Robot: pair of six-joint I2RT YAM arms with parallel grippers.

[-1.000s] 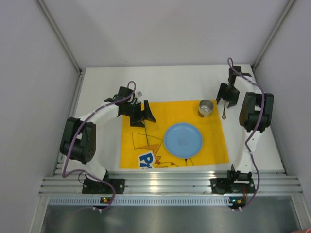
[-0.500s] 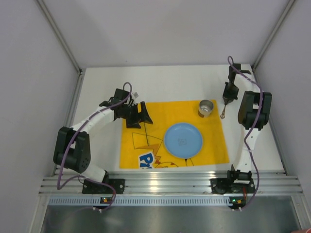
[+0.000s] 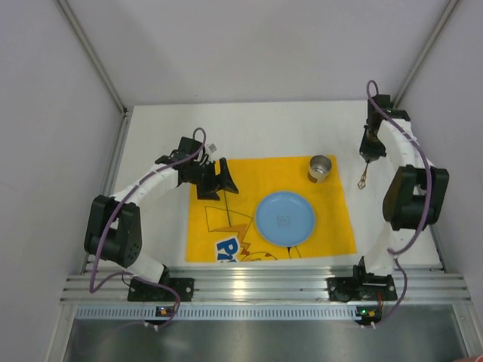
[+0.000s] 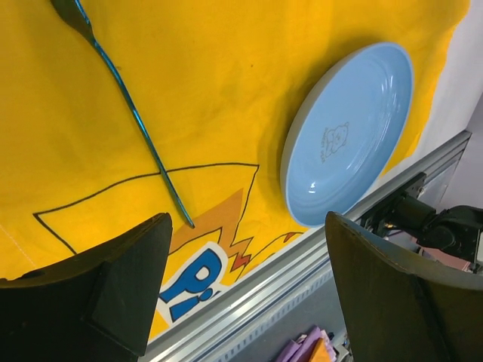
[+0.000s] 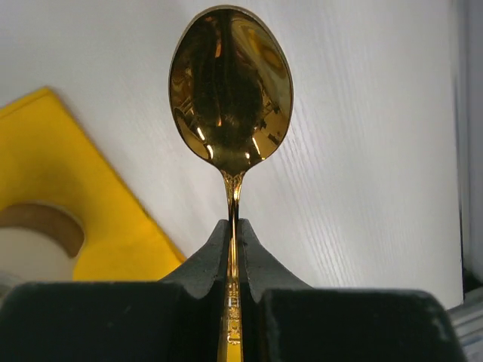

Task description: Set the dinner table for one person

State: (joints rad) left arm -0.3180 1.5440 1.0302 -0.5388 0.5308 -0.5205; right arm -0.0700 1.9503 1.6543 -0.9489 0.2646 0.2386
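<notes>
Plain pale grey panels close in three sides: a back wall [image 3: 256,53], a left wall [image 3: 45,151] and a right wall [image 3: 460,151]. They meet at a silver aluminium left post [image 3: 90,53] and right post [image 3: 425,53]. They enclose the matte white dinner table [image 3: 279,128]. Along its near edge run ribbed aluminium rails [image 3: 256,285] catching a bright glare, then a slotted strip [image 3: 256,311], then a dull grey surface [image 3: 256,339], perhaps floor. The light is soft and even, the shadows faint.
</notes>
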